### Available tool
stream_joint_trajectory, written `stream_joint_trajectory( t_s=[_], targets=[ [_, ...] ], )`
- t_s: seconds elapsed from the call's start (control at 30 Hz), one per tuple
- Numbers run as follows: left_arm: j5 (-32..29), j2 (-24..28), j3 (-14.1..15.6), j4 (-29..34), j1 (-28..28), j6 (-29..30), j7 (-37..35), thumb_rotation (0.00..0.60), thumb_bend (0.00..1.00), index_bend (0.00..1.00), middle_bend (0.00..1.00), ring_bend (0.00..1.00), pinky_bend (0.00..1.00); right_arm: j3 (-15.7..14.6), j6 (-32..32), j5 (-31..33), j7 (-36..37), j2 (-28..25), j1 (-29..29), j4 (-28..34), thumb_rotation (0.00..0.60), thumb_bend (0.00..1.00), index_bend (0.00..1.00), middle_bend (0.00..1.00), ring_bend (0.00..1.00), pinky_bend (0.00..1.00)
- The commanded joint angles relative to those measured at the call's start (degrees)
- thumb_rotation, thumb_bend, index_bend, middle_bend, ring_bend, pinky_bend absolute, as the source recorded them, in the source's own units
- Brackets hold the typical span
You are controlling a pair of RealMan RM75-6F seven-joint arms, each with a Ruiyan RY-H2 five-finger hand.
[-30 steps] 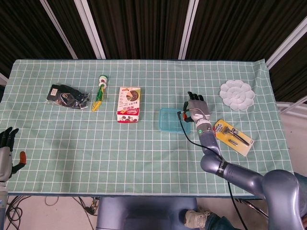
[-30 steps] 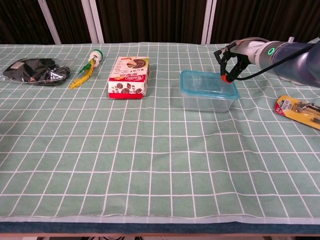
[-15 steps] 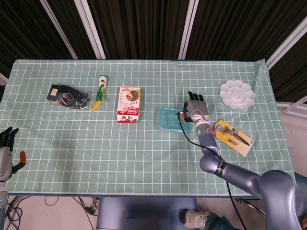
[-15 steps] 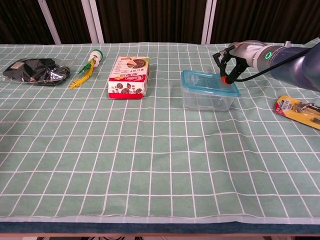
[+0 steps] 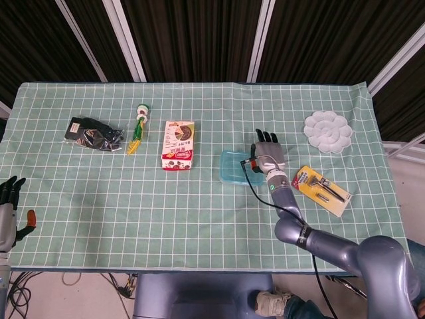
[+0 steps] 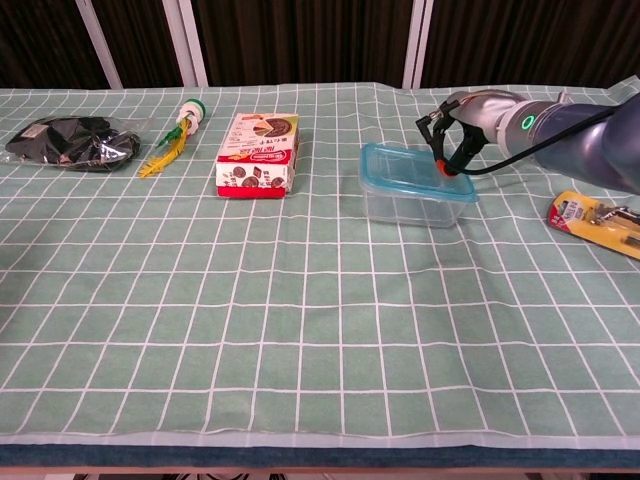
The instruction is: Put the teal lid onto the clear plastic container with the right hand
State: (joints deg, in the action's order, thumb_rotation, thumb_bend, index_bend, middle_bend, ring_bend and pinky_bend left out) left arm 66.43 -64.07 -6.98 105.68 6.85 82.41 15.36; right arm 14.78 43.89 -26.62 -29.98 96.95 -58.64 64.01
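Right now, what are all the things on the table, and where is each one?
black bag: one, black, far left of the table.
toy with green cap: one, green and yellow, right of the black bag.
snack box: one, red and white, middle of the table.
clear plastic container: one, clear, right of the snack box.
teal lid: one, teal, on top of the container.
white tray: one, white, far right, towards the back.
yellow card with tool: one, yellow, right side near the front.
tablecloth: one, green with white checks.
right hand: fingers at the lid's right edge.
left hand: at the table's left edge, holding nothing.
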Motion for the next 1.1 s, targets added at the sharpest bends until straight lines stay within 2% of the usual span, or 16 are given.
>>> stream_joint_trajectory(
  t_s=[0.03, 0.23, 0.43, 0.63, 0.8, 1.1],
  targets=[
    [0.1, 0.0, 0.0, 0.0, 0.0, 0.1, 0.0, 0.6, 0.54, 0.09, 0.0, 0.0, 0.0, 0.1, 0.3, 0.1, 0.0, 0.1, -0.1, 0.1, 0.6, 0.48, 0.59, 0.04, 0.0, 0.0],
    [0.0, 0.0, 0.0, 0.0, 0.0, 0.1, -0.1, 0.6, 0.54, 0.09, 0.0, 0.0, 0.0, 1.8, 2.3, -1.1, 1.4, -0.9, 0.1, 1.4, 0.6, 0.48, 0.59, 0.04, 0.0, 0.0],
    [0.3, 0.0, 0.1, 0.0, 0.0, 0.2, -0.1, 0.6, 0.54, 0.09, 0.0, 0.0, 0.0, 4.5, 7.2, -6.7, 5.9, -3.7, 1.9, 6.5, 0.6, 0.48, 0.58, 0.04, 0.0, 0.0],
    [0.2, 0.0, 0.1, 0.0, 0.0, 0.1, 0.0, 0.6, 0.54, 0.09, 0.0, 0.0, 0.0, 4.0, 11.1, -11.7, 6.5, -6.3, 3.6, 13.5, 0.6, 0.48, 0.58, 0.04, 0.0, 0.0],
    [-0.1, 0.2, 0.0, 0.2, 0.0, -0.1, -0.4, 0.6, 0.54, 0.09, 0.0, 0.0, 0.0, 2.4, 13.4, -14.2, 5.5, -6.3, 4.5, 17.7, 0.6, 0.48, 0.58, 0.04, 0.0, 0.0],
    [0.2, 0.3, 0.4, 0.3, 0.0, -0.5, -0.6, 0.6, 0.54, 0.09, 0.0, 0.0, 0.0, 1.3, 14.5, -15.2, 3.9, -3.5, 4.4, 19.2, 0.6, 0.48, 0.59, 0.04, 0.0, 0.0]
  ],
)
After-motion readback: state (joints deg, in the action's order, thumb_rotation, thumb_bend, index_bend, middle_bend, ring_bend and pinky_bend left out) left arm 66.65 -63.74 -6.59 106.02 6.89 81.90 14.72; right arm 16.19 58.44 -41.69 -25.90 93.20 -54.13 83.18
